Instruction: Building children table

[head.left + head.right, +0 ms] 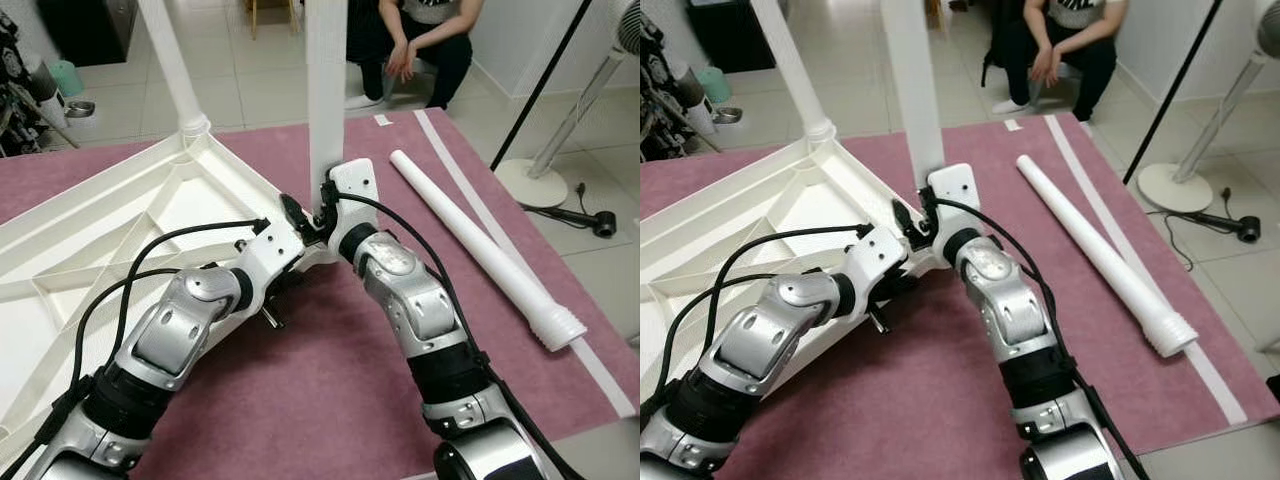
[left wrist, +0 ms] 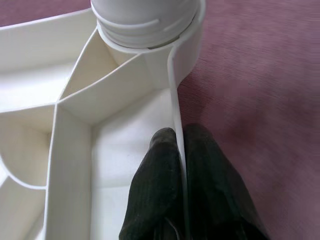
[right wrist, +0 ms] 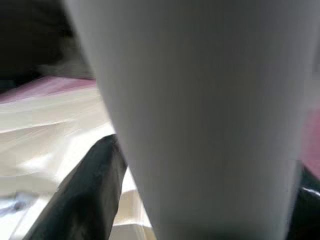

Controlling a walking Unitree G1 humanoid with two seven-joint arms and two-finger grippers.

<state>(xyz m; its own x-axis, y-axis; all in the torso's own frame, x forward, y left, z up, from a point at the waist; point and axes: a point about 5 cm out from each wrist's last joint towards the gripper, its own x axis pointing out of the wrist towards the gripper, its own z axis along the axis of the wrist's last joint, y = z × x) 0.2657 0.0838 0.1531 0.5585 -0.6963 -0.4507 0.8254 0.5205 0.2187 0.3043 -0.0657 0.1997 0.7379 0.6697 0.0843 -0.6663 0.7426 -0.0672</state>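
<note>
The white table top (image 1: 90, 250) lies upside down on a mauve rug (image 1: 330, 380), ribs facing up. One white leg (image 1: 172, 60) stands in the far corner socket. A second leg (image 1: 326, 90) stands upright in the near right corner socket (image 2: 150, 35). My right gripper (image 1: 325, 198) is shut around the base of this second leg (image 3: 210, 100), one finger (image 3: 95, 185) on each side. My left gripper (image 2: 179, 137) is shut on the table top's thin rim wall (image 2: 175, 95) just beside that socket. A third leg (image 1: 480, 250) lies loose on the rug to the right.
A person (image 1: 420, 40) sits on a low stool beyond the rug. A fan stand (image 1: 545, 175) and a slanting black pole (image 1: 535, 90) stand at the right, with a black cable (image 1: 590, 218) on the floor. Clutter sits at the far left (image 1: 40, 90).
</note>
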